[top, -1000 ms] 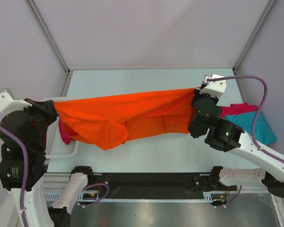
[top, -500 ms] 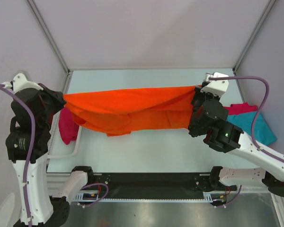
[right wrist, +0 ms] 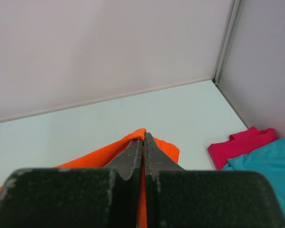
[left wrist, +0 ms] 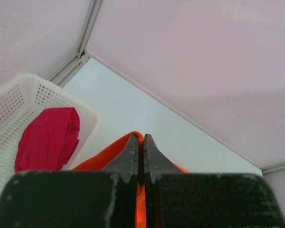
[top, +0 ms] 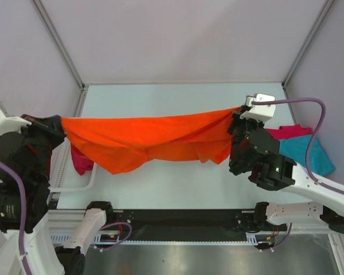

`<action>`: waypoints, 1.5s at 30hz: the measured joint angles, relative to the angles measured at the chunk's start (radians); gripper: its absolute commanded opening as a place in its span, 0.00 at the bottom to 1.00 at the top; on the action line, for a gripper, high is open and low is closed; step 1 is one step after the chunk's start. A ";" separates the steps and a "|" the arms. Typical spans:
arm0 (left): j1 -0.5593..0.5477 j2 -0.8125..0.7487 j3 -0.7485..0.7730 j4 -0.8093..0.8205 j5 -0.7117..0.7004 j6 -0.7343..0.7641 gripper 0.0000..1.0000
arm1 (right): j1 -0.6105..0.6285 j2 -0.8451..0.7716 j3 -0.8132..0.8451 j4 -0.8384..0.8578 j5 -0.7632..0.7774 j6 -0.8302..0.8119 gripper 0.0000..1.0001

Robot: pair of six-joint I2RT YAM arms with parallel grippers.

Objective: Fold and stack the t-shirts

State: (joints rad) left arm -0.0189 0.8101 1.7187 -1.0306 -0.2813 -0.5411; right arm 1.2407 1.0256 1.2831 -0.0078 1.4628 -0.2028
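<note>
An orange t-shirt hangs stretched above the table between my two grippers, sagging in the middle. My left gripper is shut on its left end; orange cloth shows pinched between the closed jaws. My right gripper is shut on its right end, with orange cloth spilling past the jaws. A crimson t-shirt lies in the white basket at the left. A folded teal t-shirt lies on another pink-red one at the right edge.
The white mesh basket with the crimson tee sits at the table's left edge. Frame posts stand at the back corners. The folded teal and pink-red pile lies by the right wall.
My left arm has swung back out to the left, pulling the orange shirt tauter and wider. The right gripper has barely shifted. The shirt's hanging folds have resettled.
</note>
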 measured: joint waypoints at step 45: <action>0.004 1.134 -0.061 0.439 0.111 -0.076 0.00 | -0.832 0.946 0.343 -0.516 -0.817 0.620 0.00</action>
State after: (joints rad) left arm -0.0147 1.9442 1.6577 -0.5915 -0.1699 -0.6167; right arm 0.4088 1.9720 1.6260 -0.5240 0.6460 0.4175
